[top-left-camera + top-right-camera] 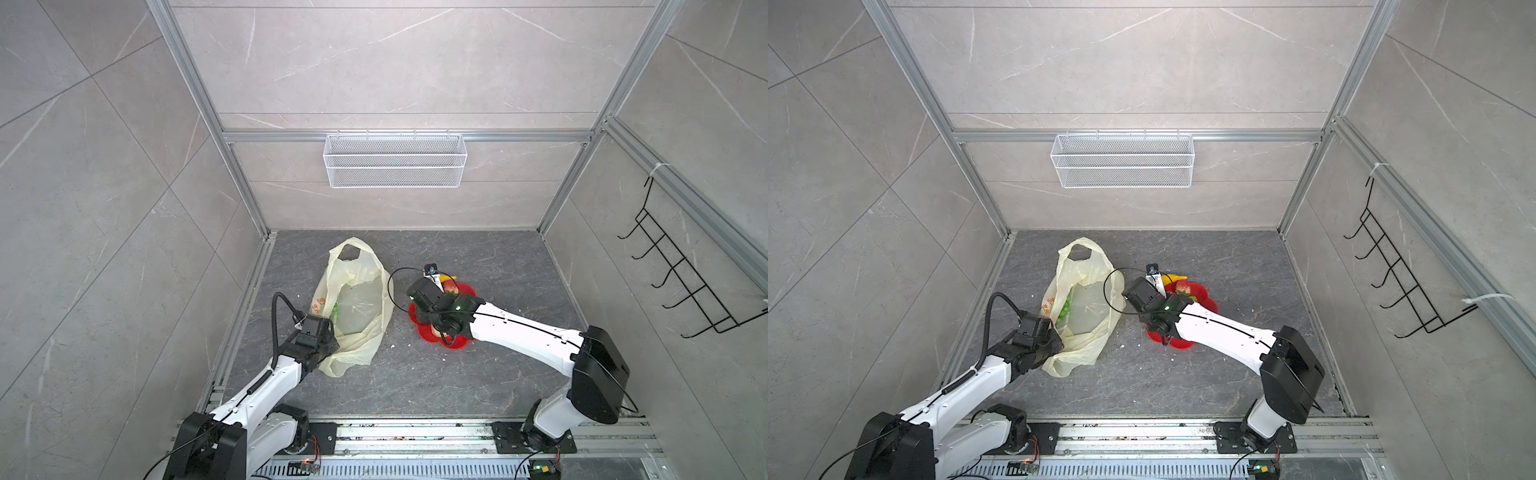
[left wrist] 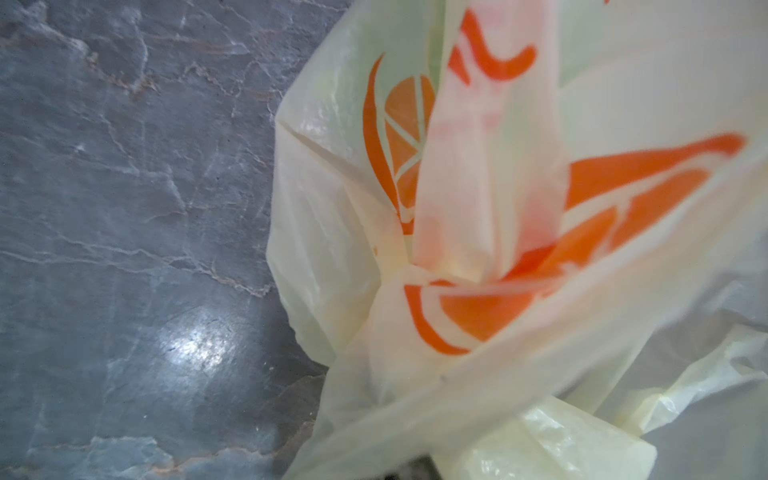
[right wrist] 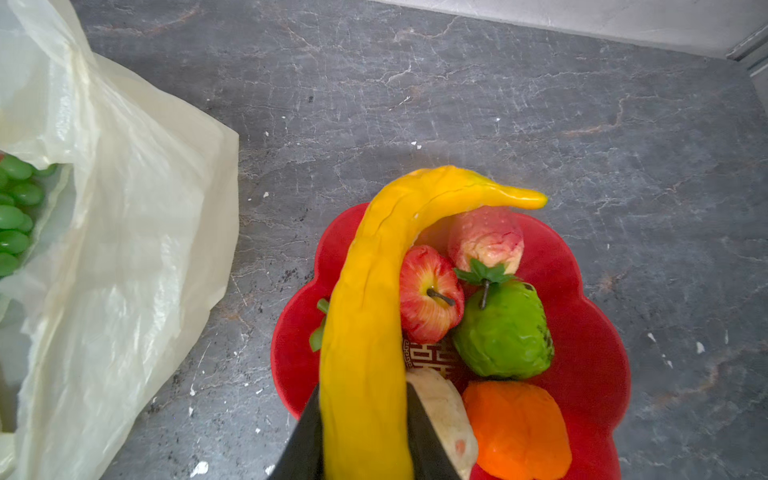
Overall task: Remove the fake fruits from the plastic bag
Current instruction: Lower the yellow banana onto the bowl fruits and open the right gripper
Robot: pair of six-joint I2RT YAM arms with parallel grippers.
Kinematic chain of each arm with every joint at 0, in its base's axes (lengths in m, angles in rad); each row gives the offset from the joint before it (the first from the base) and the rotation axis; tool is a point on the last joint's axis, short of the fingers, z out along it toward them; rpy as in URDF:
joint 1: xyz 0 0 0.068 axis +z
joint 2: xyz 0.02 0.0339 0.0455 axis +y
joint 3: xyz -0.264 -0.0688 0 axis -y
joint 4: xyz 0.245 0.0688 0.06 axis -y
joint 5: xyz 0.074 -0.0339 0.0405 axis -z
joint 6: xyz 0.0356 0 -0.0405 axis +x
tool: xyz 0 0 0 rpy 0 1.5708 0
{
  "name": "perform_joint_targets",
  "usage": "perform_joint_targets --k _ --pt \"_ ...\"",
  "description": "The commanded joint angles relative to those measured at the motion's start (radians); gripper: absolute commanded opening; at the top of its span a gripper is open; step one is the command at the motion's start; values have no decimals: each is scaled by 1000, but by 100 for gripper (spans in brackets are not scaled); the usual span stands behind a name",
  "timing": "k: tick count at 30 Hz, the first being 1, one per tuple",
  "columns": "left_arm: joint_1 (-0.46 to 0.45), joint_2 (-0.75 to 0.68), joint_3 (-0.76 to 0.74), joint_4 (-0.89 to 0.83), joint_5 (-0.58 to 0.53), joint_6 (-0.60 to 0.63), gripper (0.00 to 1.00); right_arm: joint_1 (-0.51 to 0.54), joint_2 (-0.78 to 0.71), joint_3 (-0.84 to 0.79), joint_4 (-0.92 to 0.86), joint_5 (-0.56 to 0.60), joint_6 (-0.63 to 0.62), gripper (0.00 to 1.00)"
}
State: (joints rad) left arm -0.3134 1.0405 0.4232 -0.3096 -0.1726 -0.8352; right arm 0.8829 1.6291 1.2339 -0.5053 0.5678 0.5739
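The cream plastic bag with orange marks lies on the dark floor, left of the middle. My left gripper is at its near left edge, shut on a gathered fold of the plastic bag; the film hides its jaws. Green grapes show inside the bag. My right gripper is shut on the yellow banana, held over the red flower-shaped plate. On the plate lie a red apple, a pink fruit, a green bumpy fruit, an orange and a beige one.
A white wire-mesh basket hangs on the back wall. A black hook rack is fixed to the right wall. Aluminium rails run along the front edge by the arm bases. Small white crumbs dot the floor.
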Motion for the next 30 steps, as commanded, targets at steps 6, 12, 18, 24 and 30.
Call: perform_joint_targets --k 6,12,18,24,30 --pt "7 -23 -11 14 -2 22 1 -7 110 81 5 39 44 23" --pt "7 -23 -11 15 -1 24 1 -27 153 102 10 37 27 23" --pt "7 -27 -13 15 -1 24 1 -32 185 103 4 49 33 23" --pt "7 -17 -8 17 -1 24 1 -30 193 93 -17 71 65 23" --pt "7 -11 -5 16 -2 26 0 -24 208 92 -22 72 83 26"
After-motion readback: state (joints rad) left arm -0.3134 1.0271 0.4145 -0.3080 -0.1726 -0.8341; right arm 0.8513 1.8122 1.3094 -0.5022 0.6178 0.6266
